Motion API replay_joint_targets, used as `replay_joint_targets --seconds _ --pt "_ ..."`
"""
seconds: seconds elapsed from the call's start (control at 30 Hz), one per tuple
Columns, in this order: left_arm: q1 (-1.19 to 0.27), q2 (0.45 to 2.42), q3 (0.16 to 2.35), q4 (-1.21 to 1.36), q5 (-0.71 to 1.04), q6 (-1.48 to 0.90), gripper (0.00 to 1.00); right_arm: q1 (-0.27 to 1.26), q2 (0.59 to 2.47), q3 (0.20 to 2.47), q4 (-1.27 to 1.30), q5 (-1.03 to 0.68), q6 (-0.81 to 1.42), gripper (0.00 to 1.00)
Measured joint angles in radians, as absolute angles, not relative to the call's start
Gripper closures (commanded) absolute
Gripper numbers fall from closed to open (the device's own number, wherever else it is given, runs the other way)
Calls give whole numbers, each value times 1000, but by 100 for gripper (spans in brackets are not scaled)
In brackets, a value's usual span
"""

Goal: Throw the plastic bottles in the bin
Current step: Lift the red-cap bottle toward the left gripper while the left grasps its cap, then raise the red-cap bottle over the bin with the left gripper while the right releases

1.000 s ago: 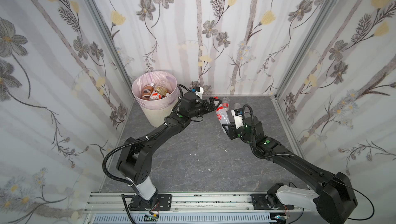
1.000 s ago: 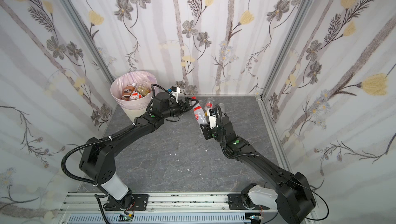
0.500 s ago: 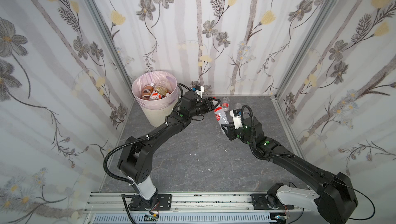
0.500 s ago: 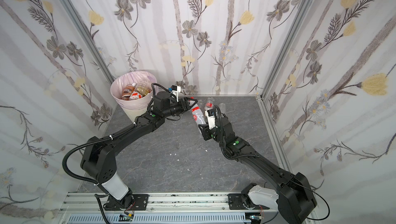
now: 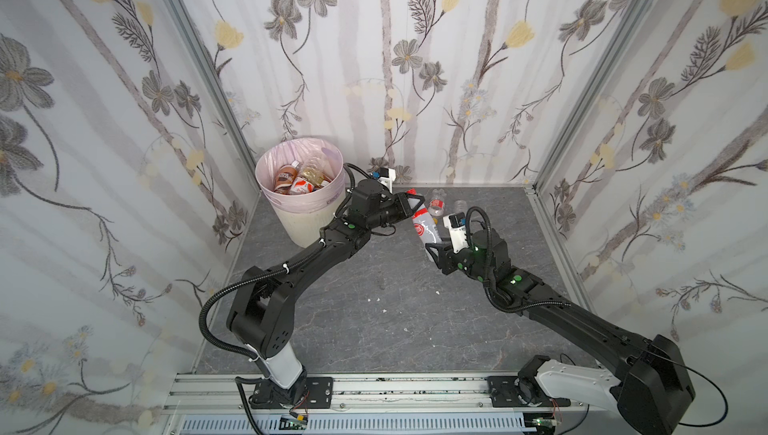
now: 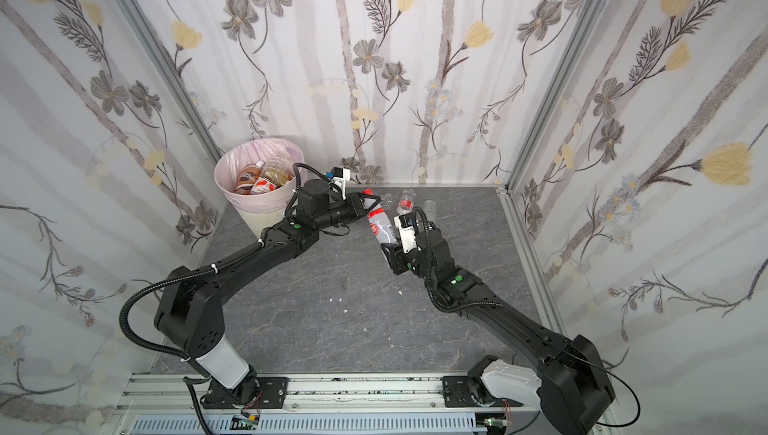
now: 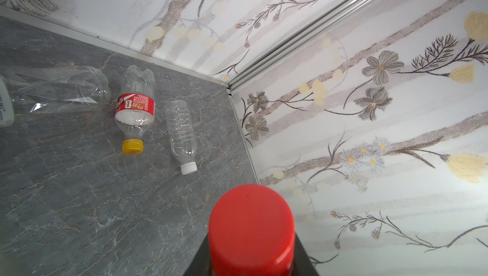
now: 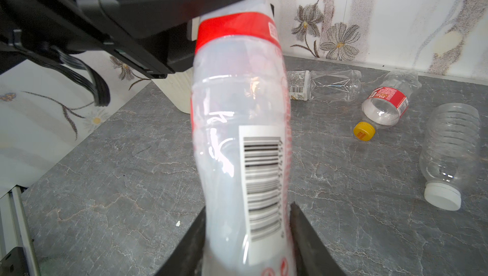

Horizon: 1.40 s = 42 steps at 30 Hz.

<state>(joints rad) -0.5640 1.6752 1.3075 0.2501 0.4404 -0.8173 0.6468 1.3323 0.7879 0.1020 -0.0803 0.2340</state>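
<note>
Held bottle: white plastic with a red cap and a red band below the neck; the bottle (image 5: 424, 225) (image 6: 380, 227) hangs clear of the floor (image 5: 374, 308), between the two grippers and right of the bin (image 5: 303, 225) (image 6: 257, 214).
Long axis: a steep slant in both top views, with the cap end higher, toward the back wall and a little toward the bin, and the base end lower and nearer the robot's right side.
Left gripper: its fingers are pinched on the neck just under the cap; the left gripper (image 5: 410, 202) (image 6: 364, 204) meets the bottle from the bin side. In the left wrist view the cap (image 7: 252, 224) juts out past dark finger edges on either side.
Right gripper: its fingers are clamped on the base end, one on each flank; the right gripper (image 5: 432, 248) (image 6: 388, 252) (image 8: 248, 207) has the barcode side of the bottle (image 8: 243, 142) facing its camera.
Bin contents: several bottles (image 5: 297, 177) with brown, red and gold labels lie inside the pink liner.
In the way: the left wrist and gripper body sit between the held bottle and the bin.
Floor, near the back wall: a faceted bottle (image 7: 60, 90) (image 8: 332, 86), a red-label bottle (image 7: 134, 108) (image 8: 385, 103) with a yellow cap, and a ribbed bottle (image 7: 181, 132) (image 8: 449, 150) with a white cap, all lying on their sides, side by side, beyond the held one.
</note>
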Motion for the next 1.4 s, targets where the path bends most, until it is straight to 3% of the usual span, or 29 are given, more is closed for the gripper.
replay_joint_targets --seconds 0.2,0.43,0.73,0.97,1.17,1.4 --pt "-565 1663 1302 251 428 -811 75 648 1333 788 109 -81 233 39" --pt "-558 1628 1264 245 376 -765 75 648 1297 787 111 -80 233 1" --pt "-502 1536 1379 78 218 -566 75 637 1185 738 165 -42 226 0" --pt "-495 1418 1615 14 -95 -230 71 625 1168 714 183 -19 227 0" --pt "-491 1395 1737 94 -379 118 68 624 1163 708 184 -19 227 0" --pt "-415 1396 1781 247 -501 366 71 640 1126 730 215 -121 227 0"
